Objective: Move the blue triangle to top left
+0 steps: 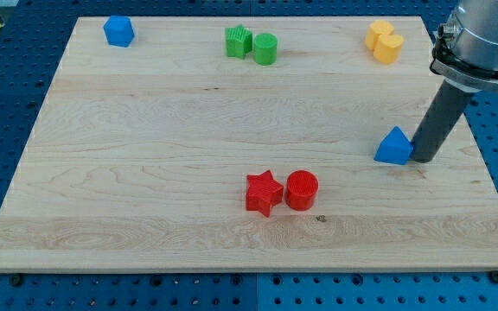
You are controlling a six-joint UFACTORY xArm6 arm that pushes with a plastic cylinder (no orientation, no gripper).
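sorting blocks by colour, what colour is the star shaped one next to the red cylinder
Red, same as the cylinder; the star shows clearly in the camera view.

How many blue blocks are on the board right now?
2. A blue block sits at the board's top left corner, and the blue triangle is at the view's right, just left of my tip. None looks hidden.

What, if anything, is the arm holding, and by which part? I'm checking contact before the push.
Nothing is held. My tip rests on the board beside the blue triangle, at its right side in the view, touching or nearly touching it.
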